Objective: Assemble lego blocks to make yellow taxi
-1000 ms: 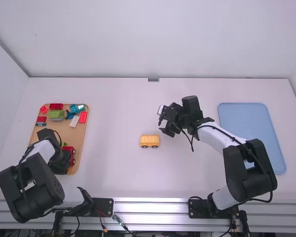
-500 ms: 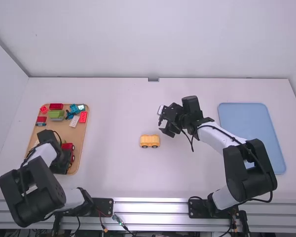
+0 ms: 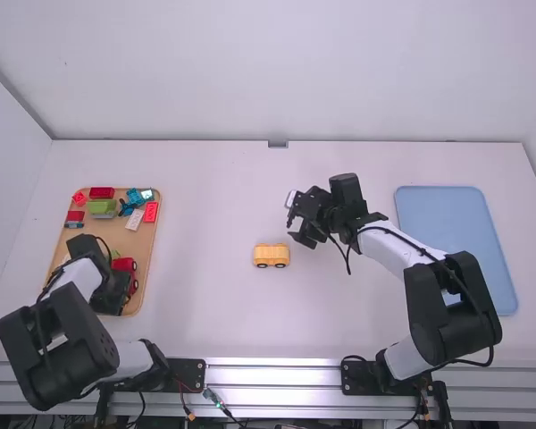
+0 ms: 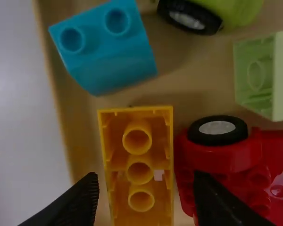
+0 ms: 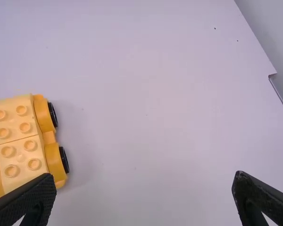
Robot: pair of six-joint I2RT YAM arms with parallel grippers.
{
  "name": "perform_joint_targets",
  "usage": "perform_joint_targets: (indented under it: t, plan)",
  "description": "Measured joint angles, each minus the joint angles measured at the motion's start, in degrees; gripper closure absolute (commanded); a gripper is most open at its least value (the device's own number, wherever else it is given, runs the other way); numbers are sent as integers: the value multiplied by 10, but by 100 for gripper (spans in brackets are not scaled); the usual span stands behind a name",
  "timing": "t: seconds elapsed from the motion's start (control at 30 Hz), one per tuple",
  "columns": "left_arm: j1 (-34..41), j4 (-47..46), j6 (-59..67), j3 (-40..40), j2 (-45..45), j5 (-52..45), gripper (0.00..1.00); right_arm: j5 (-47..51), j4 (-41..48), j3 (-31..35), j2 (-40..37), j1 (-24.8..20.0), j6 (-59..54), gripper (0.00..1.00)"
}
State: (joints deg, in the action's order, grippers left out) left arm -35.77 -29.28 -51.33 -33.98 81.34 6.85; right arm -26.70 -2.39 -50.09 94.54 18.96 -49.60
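Left gripper [image 3: 113,295] and red car [image 3: 123,264] both nudged a little since a second ago

So the left gripper is at the near end of the wooden tray [image 3: 145,246], jaws spread, with a yellow block [image 4: 139,172] between them in the left wrist view. Can't tell if either side actually touches it. That block is on the tray, hollow side showing, right beside the red car, with a blue block [image 4: 108,52] close by.

Yellow car [image 3: 271,256] is sitting upright out on the surface [image 3: 214,313], between the wooden tray and the blue tray [image 3: 451,219]. It's got two studded blocks side by side on top of a wheeled base.

Right gripper [image 3: 297,219] hangs over the surface, just past the yellow car from the bases. Jaws are wide apart with nothing pinched.
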Motion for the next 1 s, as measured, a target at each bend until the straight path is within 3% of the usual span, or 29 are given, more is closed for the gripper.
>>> perform_joint_targets:
  t: [0.3, 0.57, 0.87, 1.0]
  plan:
    - [0, -65, 2, -32, 10, -9, 47, 0, 9, 0, 0, 0, 0, 1]
    - [0, -67, -1, -32, 10, 5, 57, 0, 9, 0, 0, 0, -1, 1]
    - [0, -68, -1, -32, 10, 9, 55, 0, 10, 0, 0, 0, 0, 1]
    - [0, -71, 0, -32, 10, 8, 45, 0, 9, 0, 0, 0, 0, 1]
